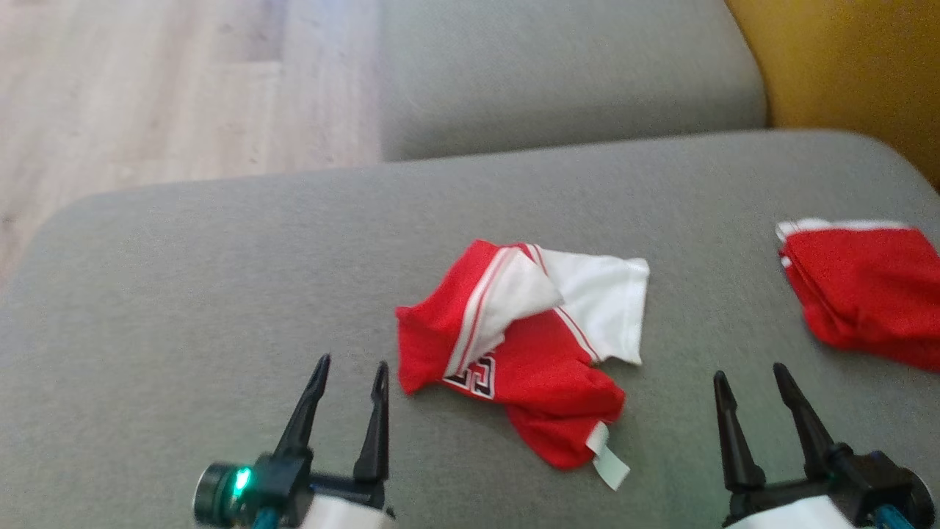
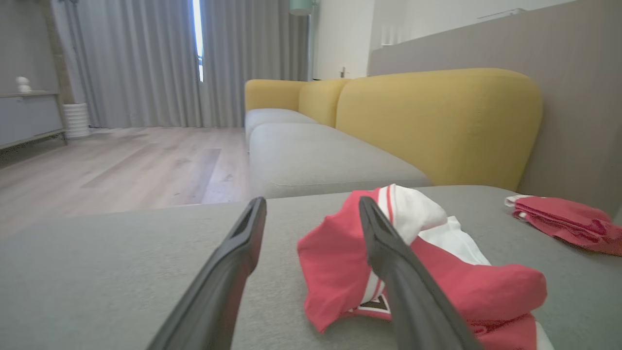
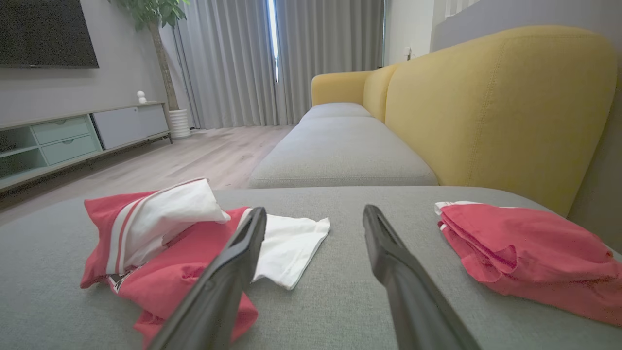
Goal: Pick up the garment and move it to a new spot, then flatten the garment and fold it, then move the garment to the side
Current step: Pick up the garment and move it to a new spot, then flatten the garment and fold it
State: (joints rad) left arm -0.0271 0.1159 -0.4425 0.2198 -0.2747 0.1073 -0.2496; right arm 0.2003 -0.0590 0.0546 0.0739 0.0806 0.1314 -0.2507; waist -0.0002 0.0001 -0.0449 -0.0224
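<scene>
A crumpled red and white garment (image 1: 525, 345) lies in a heap in the middle of the grey sofa cushion (image 1: 220, 294); a white label sticks out at its near end. My left gripper (image 1: 351, 373) stands open just to its left, with nothing between the fingers. In the left wrist view the garment (image 2: 340, 262) sits right behind the right-hand finger (image 2: 388, 257). My right gripper (image 1: 747, 383) is open too, to the right of the heap and apart from it. From the right wrist the garment (image 3: 160, 243) lies left of the gripper (image 3: 315, 216).
A folded red garment (image 1: 866, 294) lies at the cushion's right edge, also seen as a red pile (image 3: 525, 253) from the right wrist. A yellow backrest (image 3: 500, 97) rises to the right. Another grey cushion (image 1: 565, 73) lies beyond, and wooden floor (image 1: 147, 88) to the left.
</scene>
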